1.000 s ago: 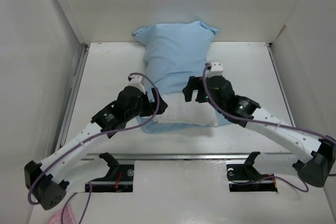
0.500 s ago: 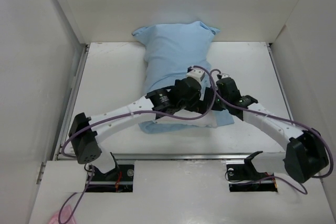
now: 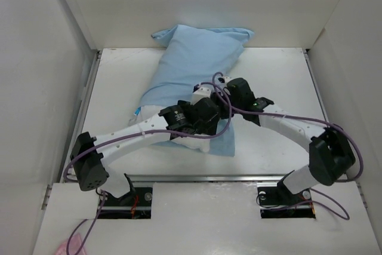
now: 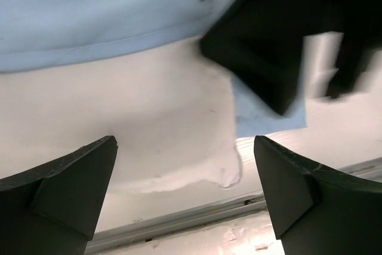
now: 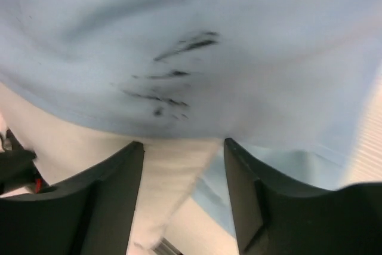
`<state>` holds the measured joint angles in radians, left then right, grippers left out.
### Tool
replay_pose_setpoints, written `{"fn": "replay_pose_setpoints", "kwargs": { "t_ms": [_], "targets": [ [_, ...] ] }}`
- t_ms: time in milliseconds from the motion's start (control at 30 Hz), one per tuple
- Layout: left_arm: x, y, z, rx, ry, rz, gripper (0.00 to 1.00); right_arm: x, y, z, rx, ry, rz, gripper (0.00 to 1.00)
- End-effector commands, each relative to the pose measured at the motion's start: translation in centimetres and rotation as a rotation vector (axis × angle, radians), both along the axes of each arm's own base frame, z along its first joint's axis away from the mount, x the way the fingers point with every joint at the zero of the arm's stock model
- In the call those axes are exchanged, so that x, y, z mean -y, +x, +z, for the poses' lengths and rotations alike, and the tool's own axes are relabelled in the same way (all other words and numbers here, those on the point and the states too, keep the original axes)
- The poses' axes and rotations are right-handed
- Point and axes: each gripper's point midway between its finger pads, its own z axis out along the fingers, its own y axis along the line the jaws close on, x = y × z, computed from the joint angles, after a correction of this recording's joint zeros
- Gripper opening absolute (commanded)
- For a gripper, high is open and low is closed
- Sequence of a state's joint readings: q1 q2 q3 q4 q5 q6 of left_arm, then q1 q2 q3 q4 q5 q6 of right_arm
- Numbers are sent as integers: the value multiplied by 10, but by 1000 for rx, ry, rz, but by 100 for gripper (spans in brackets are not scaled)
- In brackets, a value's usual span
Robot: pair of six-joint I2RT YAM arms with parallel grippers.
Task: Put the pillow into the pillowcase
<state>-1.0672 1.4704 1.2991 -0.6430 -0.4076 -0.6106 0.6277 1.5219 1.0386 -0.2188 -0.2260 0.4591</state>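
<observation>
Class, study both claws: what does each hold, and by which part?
Left claw: open, nothing held. Right claw: astride the exposed end of the pillow, at the pillowcase hem; grip cannot be told.

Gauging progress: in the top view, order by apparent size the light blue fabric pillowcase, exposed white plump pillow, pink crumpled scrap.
Light blue fabric pillowcase
Exposed strip of white pillow, then pink scrap; scrap is cropped.

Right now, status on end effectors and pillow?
Left end effector open, over exposed end of pillow. Right end effector jaws apart at pillowcase hem, grip unclear. Pillow mostly inside, near end out. Both end effectors crowd the mouth.
</observation>
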Motion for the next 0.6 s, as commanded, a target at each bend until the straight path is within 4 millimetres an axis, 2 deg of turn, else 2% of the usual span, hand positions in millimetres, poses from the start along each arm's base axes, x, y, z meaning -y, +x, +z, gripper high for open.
{"fn": "replay_pose_setpoints", "kwargs": {
  "t_ms": [0, 33, 67, 100, 133, 167, 200, 233, 267, 300, 333, 367, 433, 467, 500, 533, 567],
  "targets": [
    [-28, -7, -10, -17, 78, 75, 100, 37, 3, 45, 89, 16, -58, 63],
    [-29, -8, -15, -28, 91, 82, 100, 50, 2, 47, 110, -14, -91, 70],
    [-31, -9, -19, -33, 102, 82, 100, 67, -8, 56, 124, -25, -124, 85],
    [-33, -10, -27, -44, 124, 82, 100, 76, -12, 58, 139, -46, -143, 91],
    [-27, -6, -32, -40, 132, 69, 100, 95, -15, 64, 165, -82, -207, 100],
    [-27, -6, -38, -47, 156, 61, 100, 101, -14, 58, 164, -108, -233, 100],
    [-20, -4, -40, -52, 152, 48, 100, 115, -16, 66, 184, -124, -278, 100],
    [-16, -3, -54, -78, 185, 43, 100, 123, -17, 63, 176, -132, -326, 100],
    [-12, -1, -59, -80, 197, 35, 100, 139, -11, 63, 188, -151, -386, 100],
    [-9, 3, -63, -78, 212, 40, 100, 144, -11, 60, 184, -155, -400, 100],
    [-8, 8, -67, -63, 234, 61, 100, 146, -10, 60, 180, -151, -405, 100],
    [-11, 13, -84, -84, 291, 75, 100, 146, -10, 57, 171, -141, -399, 100],
    [-10, 25, -93, -94, 301, 121, 100, 142, -9, 49, 154, -122, -379, 100],
    [-13, 31, -108, -109, 333, 147, 100, 140, -9, 43, 142, -123, -371, 100],
    [-22, 40, -113, -110, 359, 194, 100, 137, -9, 39, 125, -122, -357, 100],
    [-24, 45, -122, -119, 377, 234, 73, 136, -5, 27, 103, -129, -356, 100],
    [-26, 49, -120, -121, 368, 255, 54, 134, -5, 18, 83, -131, -344, 100]
  ]
}}
